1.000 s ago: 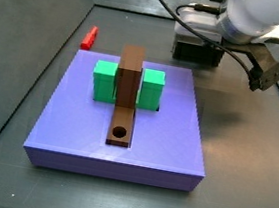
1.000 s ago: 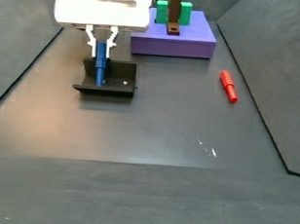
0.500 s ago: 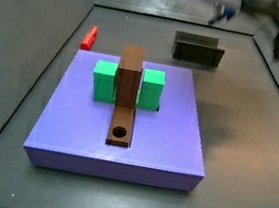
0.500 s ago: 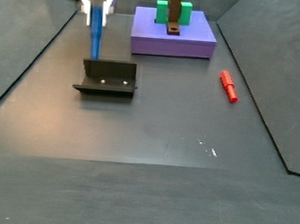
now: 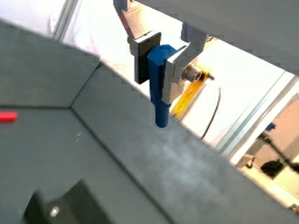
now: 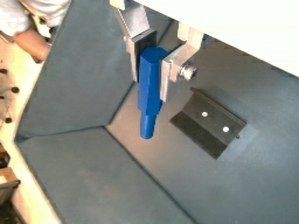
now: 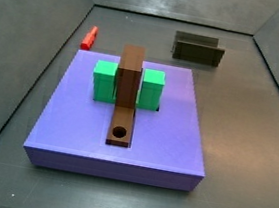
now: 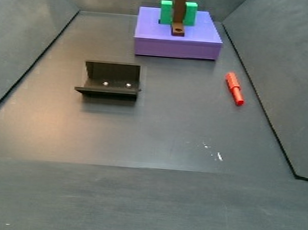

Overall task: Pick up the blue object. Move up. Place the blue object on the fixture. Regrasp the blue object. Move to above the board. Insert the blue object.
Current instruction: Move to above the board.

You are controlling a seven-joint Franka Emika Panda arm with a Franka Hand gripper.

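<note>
Aloft, hand [image 6: 156, 54] clamped on blue object [image 6: 149, 92], peg hanging below fingers [image 5: 149, 50].

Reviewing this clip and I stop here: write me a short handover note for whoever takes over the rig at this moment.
End effector: seen only in the wrist views, out of frame in both side views; shut on the blue object, which hangs down from between the fingers.
Fixture: on the floor, nothing on it.
Board: carries green blocks and a brown bar whose round hole is unfilled.
Red peg: lying on the floor off the board.
Done: the blue object is gripped and lifted clear of the fixture.
Left: move to above the board, insert the blue object.
</note>
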